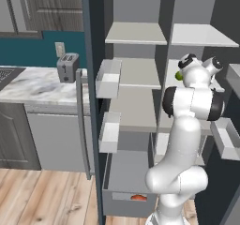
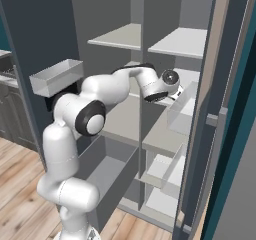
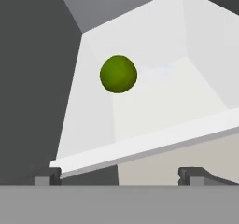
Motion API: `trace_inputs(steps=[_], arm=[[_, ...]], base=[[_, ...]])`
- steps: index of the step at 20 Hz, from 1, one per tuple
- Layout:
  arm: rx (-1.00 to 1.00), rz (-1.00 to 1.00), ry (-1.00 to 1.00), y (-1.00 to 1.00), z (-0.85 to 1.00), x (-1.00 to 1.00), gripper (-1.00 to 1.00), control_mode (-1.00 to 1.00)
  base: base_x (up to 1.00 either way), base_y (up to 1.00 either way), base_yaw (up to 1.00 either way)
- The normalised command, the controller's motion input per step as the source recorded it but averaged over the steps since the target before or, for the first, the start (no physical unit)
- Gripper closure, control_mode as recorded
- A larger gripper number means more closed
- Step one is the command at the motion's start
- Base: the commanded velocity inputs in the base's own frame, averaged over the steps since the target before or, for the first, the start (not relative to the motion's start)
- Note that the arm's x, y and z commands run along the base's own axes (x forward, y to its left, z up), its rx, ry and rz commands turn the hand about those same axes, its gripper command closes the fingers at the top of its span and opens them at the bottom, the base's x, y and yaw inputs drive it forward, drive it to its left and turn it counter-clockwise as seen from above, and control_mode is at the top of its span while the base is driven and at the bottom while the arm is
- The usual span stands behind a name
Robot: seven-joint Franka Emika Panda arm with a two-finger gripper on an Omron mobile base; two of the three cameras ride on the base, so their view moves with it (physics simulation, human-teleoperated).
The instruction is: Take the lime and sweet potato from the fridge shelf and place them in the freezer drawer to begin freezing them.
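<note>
In the left base view, the white arm (image 1: 185, 139) is rising from the lower right and reaching into the open fridge. The lime (image 1: 178, 76) is peeking out as a green speck just at 9 o'clock of the wrist, sitting on the fridge shelf (image 1: 140, 71) in the right-hand column. The freezer drawer (image 1: 127, 184) is standing pulled out at the bottom, and the sweet potato (image 1: 138, 197) is showing as an orange-red lump at its front panel, at 6 o'clock from the shelves. A toaster (image 1: 67, 67) is sitting on the marble counter (image 1: 33, 83) at 9 o'clock.

In the right base view, the arm (image 2: 100, 96) is bending from the lower left toward 3 o'clock, its wrist lying over the fridge shelf (image 2: 192, 79). The freezer drawer (image 2: 107, 171) is gaping open below, at 6 o'clock.

In the hand view, the lime (image 3: 118, 74) is resting against the pale back wall, toward 12 o'clock of centre. The hand (image 3: 120, 175) is holding its two dark tips wide apart at the bottom edge, gripping nothing, with the lime well apart from them beyond the shelf's front edge.
</note>
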Motion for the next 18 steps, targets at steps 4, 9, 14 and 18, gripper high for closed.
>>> trace_inputs(steps=[4,9,14,18], arm=[[0.00,0.00,0.00,-0.06,-0.07,0.38,-1.00,-1.00],[0.02,0.00,0.00,-0.12,-0.11,0.37,-1.00,-1.00],[0.05,0.00,0.00,-0.16,-0.05,0.33,-1.00,-1.00],[0.06,0.00,0.00,-0.16,-0.03,0.35,-1.00,-1.00]], base=[[0.00,0.00,0.00],[0.00,0.00,0.00],[0.00,0.00,0.00],[0.00,0.00,0.00]])
